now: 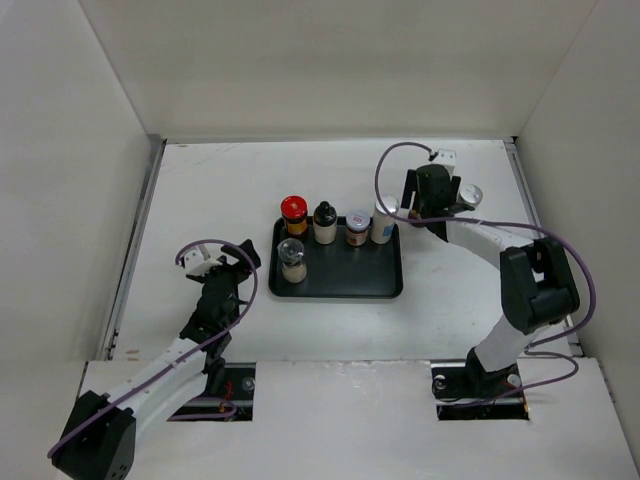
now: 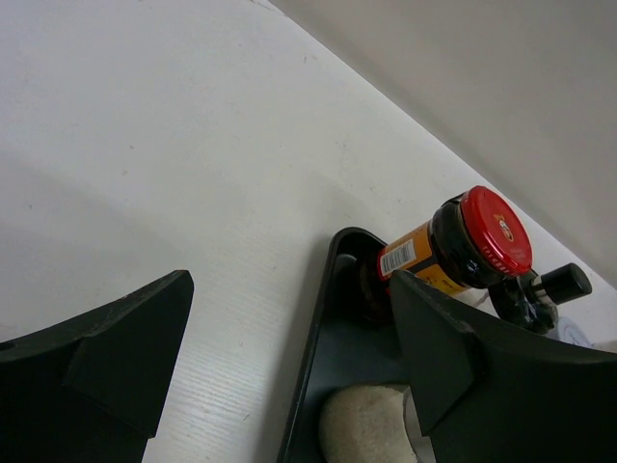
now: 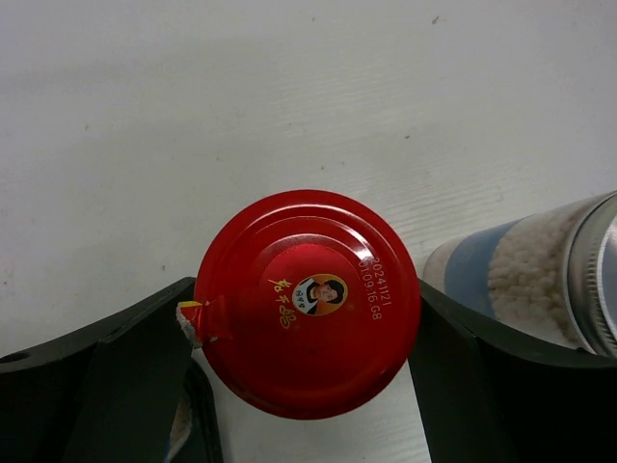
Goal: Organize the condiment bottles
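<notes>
A black tray [image 1: 340, 285] holds a red-capped dark jar [image 1: 293, 213], a black-capped bottle [image 1: 324, 222], a small dark jar [image 1: 357, 228], a white-and-blue cylinder [image 1: 383, 220] and a pale-lidded jar [image 1: 291, 260]. My right gripper [image 1: 428, 205] is just right of the tray. It is closing on a second red-capped jar [image 3: 308, 301], its fingers [image 3: 135, 357] at both sides of the lid. A silver-capped cylinder [image 1: 470, 195] stands beside it and shows in the right wrist view [image 3: 540, 280]. My left gripper [image 1: 232, 262] is open and empty, left of the tray.
White walls enclose the table on the left, back and right. In the left wrist view the tray rim [image 2: 318, 338] lies between my open fingers [image 2: 116, 357], with the pale-lidded jar [image 2: 371, 424] and the red-capped jar [image 2: 472, 241] beyond. The tray's front half is bare but for the pale-lidded jar at its left.
</notes>
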### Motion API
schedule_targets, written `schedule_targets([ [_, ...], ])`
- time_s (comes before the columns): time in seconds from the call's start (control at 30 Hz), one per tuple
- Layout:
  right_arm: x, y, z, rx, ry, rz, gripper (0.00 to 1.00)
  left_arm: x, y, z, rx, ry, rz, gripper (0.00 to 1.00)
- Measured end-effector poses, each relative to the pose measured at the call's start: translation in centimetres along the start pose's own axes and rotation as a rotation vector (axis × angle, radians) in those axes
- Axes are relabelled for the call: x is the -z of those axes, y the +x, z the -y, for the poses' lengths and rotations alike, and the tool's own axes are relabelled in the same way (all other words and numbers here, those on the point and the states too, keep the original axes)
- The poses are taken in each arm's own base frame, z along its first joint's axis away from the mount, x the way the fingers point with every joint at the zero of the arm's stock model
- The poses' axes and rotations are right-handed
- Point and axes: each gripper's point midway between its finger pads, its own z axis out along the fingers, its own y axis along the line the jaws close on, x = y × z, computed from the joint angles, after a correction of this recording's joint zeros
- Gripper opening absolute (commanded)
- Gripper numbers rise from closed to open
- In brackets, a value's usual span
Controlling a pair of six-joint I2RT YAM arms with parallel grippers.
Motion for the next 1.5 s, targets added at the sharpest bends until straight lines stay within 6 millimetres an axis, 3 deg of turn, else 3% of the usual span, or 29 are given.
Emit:
schedule_targets([
  [0.13,-0.5,0.4,0.3,-0.007,0.007,-0.010,0.65,0.0,0.0,0.0,0.000,0.000,0.000,0.83],
  [0.23,-0.3,0.2,0.5,-0.009,0.014,0.003,0.63,0.0,0.0,0.0,0.000,0.000,0.000,0.83],
  [0.33,1.2,-0.6,0.8,0.007,0.025,0.038,0.63,0.0,0.0,0.0,0.000,0.001,-0.001,0.83],
  [0.43,4.5,-3.6,0.3,0.016,0.006,0.132,0.63,0.0,0.1,0.0,-0.002,0.001,-0.005,0.83],
  [0.63,15.5,-11.6,-3.6,-0.043,-0.171,0.412,0.62,0.0,0.2,0.0,-0.003,0.002,-0.007,0.83],
  [0.73,20.3,-12.6,-6.9,-0.057,-0.305,0.481,0.62,0.0,0.1,0.0,-0.003,0.002,-0.005,0.83],
  [0.83,23.0,-10.9,-10.9,-0.022,-0.430,0.471,0.63,0.0,0.2,0.0,-0.003,0.001,-0.006,0.83],
  [0.9,23.9,-8.3,-13.9,0.029,-0.505,0.432,0.63,0.0,0.2,0.0,-0.003,0.001,-0.006,0.83],
  [1.03,23.4,-0.8,-19.3,0.158,-0.611,0.296,0.63,0.0,0.2,0.0,-0.003,0.001,-0.006,0.83],
  [1.1,22.2,2.8,-20.9,0.221,-0.624,0.227,0.63,0.0,0.2,0.0,-0.003,0.001,-0.006,0.83],
  [1.23,19.9,7.6,-22.0,0.296,-0.608,0.139,0.63,0.0,0.1,0.0,-0.003,0.002,-0.005,0.83],
  [1.5,18.2,10.4,-21.9,0.281,-0.578,0.110,0.68,0.0,0.1,0.1,0.001,0.005,-0.003,0.83],
])
